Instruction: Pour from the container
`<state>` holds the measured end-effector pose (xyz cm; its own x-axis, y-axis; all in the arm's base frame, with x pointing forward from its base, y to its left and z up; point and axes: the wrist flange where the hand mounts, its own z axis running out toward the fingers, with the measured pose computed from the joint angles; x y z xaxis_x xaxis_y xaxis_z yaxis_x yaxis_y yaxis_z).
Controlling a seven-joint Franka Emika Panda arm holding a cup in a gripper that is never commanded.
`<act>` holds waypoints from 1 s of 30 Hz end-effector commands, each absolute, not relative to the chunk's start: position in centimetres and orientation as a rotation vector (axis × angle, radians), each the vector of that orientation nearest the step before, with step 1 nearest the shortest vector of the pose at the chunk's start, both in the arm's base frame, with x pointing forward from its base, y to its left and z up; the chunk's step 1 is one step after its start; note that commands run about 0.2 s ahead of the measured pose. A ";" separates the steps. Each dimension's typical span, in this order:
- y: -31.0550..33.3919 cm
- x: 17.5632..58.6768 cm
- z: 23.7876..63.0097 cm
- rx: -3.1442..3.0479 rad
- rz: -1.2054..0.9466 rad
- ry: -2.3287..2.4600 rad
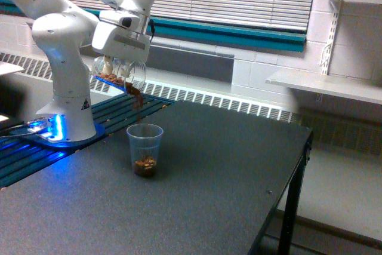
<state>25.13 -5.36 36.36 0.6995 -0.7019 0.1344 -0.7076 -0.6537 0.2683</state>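
Container (pixel 119 74) tilted above plastic cup (pixel 144 149), brown bits spilling.

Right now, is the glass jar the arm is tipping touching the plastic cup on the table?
Apart. The exterior view shows the container tilted in the gripper above the plastic cup, with clear space between them.

Table (pixel 227 165): plastic cup (pixel 144 149) upright on it toward the exterior view's left, granular contents (pixel 144 166) in its bottom; container (pixel 121 74) tilted in the air above and just left of the cup, held under the gripper (pixel 119 63). Arm base (pixel 65 120) left of the cup; shelf (pixel 325 85) far right, behind the table.
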 end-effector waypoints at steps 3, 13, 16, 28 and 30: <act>-5.0 24.2 34.9 2.598 -0.030 -1.089; -5.3 24.1 34.5 2.596 -0.062 -1.068; -5.4 24.0 34.4 2.593 -0.071 -1.065; -5.8 24.0 34.0 2.586 -0.089 -1.051; -5.8 24.0 33.9 2.588 -0.095 -1.048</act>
